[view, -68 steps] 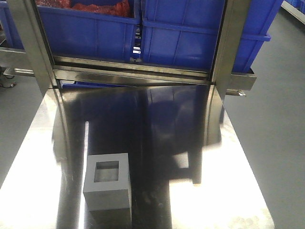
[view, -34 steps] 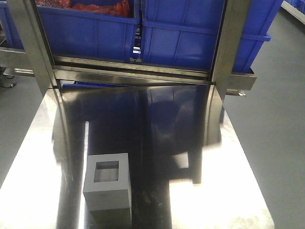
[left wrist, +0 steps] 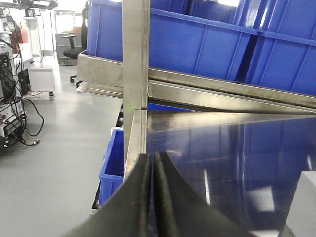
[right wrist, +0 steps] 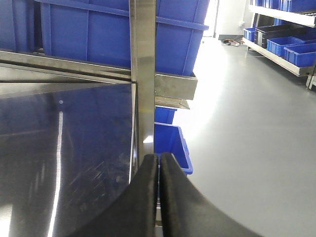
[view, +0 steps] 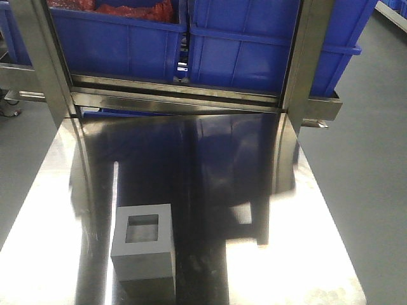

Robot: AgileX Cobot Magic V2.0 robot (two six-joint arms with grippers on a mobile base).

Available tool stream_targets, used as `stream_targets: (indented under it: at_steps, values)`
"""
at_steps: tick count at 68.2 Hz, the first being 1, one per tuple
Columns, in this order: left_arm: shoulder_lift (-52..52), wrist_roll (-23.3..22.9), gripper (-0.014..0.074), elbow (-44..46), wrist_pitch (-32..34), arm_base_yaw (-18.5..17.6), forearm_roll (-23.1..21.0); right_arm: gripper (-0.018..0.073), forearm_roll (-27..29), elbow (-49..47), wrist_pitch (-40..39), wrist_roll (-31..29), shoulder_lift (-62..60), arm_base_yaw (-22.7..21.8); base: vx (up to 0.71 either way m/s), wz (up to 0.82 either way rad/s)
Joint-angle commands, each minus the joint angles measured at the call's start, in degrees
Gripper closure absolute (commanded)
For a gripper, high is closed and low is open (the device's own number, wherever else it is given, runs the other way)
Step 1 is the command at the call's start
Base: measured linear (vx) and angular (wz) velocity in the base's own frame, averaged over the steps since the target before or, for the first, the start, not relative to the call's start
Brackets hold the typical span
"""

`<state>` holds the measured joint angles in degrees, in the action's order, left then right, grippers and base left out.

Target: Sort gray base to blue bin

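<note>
Left fingers (left wrist: 144,190): pressed together, holding nothing, above the counter's (left wrist: 222,148) left edge. Right fingers (right wrist: 148,190): pressed together, holding nothing, at the right edge. Only the wrist views show the fingers.

Gray base (view: 144,251): on the counter, front left, recess up. The front view shows it whole; the left wrist view shows one corner.

Blue bin (view: 254,51): on the shelf (view: 191,98) behind.

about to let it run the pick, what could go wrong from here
1. The left gripper and right gripper are both shut; approaching like that could shove the gray base across the slick steel table instead of gripping it.
2. Steel uprights and a rail stand before the blue bins, so the lifted block may clip them on the way in.
</note>
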<state>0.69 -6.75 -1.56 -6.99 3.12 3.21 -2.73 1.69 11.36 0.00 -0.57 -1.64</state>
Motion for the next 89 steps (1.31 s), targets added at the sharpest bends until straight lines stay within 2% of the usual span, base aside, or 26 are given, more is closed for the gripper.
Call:
stream_targets:
  at_steps: [1,17,30,40,48,57,68,89]
  values:
    - [0.8,0.0,0.0604,0.7,5.4,-0.4,0.1,0.0564,-0.3,0.4,-4.1,-0.7,-0.9,0.1,0.0,0.0]
    - [0.8,-0.2,0.0604,2.3,8.2,-0.4,-1.1,0.0564,-0.3,0.4,-4.2,-0.7,-0.9,0.1,0.0,0.0]
    - [-1.4,-0.2,0.0604,8.3,8.0,-0.4,-5.8,0.0564,-0.3,0.4,-4.1,-0.7,-0.9,0.1,0.0,0.0]
    - [-8.9,-0.1,0.0604,15.2,3.9,-0.4,-6.4,0.0564,-0.3,0.4,-4.1,-0.7,-0.9,0.1,0.0,0.0]
    - [-16.4,0.1,0.0604,19.5,-3.2,-0.4,-6.3,0.0564,-0.3,0.4,-4.1,-0.7,-0.9,0.1,0.0,0.0]
    - [-24.5,3.2,0.0604,22.0,-9.9,-0.4,-6.0,0.0564,-0.3,0.4,-4.1,-0.7,-0.9,0.1,0.0,0.0]
    - [-29.0,3.4,0.0604,22.0,-10.1,-0.4,-6.0,0.0564,-0.3,0.4,-4.1,-0.7,-0.9,0.1,0.0,0.0]
    - [-29.4,2.9,0.0597,21.7,-10.4,-0.4,-6.4,0.0564,-0.3,0.4,-4.1,-0.7,-0.9,0.1,0.0,0.0]
